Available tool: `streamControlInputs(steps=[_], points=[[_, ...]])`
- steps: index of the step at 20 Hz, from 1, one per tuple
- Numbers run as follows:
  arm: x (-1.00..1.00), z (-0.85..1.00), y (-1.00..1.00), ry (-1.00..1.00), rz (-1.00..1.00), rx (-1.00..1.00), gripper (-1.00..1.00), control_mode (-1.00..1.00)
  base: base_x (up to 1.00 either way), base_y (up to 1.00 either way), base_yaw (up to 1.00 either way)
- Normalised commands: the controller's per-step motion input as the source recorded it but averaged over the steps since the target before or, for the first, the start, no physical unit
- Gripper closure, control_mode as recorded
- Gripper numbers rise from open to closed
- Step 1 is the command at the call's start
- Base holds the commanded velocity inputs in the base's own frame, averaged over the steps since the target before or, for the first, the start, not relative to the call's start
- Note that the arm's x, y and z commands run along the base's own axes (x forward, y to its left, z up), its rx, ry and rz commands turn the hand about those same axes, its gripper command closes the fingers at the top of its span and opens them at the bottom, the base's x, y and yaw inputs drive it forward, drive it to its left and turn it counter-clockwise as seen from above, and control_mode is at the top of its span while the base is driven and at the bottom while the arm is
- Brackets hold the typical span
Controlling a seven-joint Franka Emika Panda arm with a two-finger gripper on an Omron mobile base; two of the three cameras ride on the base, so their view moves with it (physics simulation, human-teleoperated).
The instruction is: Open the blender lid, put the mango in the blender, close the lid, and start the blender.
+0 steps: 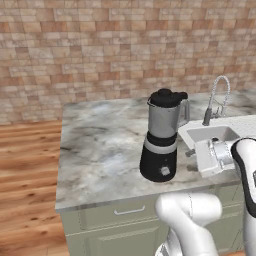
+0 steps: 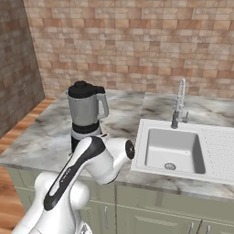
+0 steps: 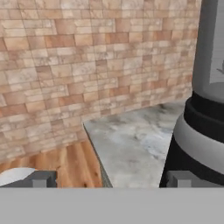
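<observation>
Wide-spread dark jaws, glossy black blender (image 1: pixel 161 145), round lid (image 1: pixel 167 97) on, marbled counter (image 1: pixel 100 145).

blender (image 1: pixel 161 142): glossy black base, grey see-through jar | lid (image 1: pixel 167 97): black | counter (image 1: pixel 100 150): grey-white marble veining | wall (image 1: pixel 100 45): tan-red brick | floor (image 1: pixel 25 175): orange-brown wood planks | sink (image 2: pixel 183 148): white | cabinets (image 1: pixel 115 230): seemingly pale green

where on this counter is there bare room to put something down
Bare marble lies left of the blender, out to the counter edge, and behind it toward the brick wall. It is crowded on the blender's right, where the arm hangs before the sink and faucet.
</observation>
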Motion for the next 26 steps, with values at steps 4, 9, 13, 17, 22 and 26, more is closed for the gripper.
streamControlInputs(steps=[4,9,13,17,22,26], points=[[0.18,-0.25,0.36,-0.05,-0.10,0.08,-1.00,-1.00,0.00,0.00,0.00],[0.23,-0.43,0.11,-0.04,-0.11,0.11,-1.00,-1.00,0.00,0.00,0.00],[0.38,-0.33,0.07,-0.02,-0.11,0.09,-1.00,-1.00,0.00,0.00,0.00],[0.12,-0.15,0.26,-0.03,-0.05,0.05,-1.00,-1.00,0.00,0.00,0.00],[0.07,-0.32,0.61,0.00,0.01,0.00,-1.00,-1.00,0.00,0.00,0.00],[0.00,-0.51,0.68,0.01,0.03,0.00,-1.00,-1.00,0.00,0.00,0.00]])
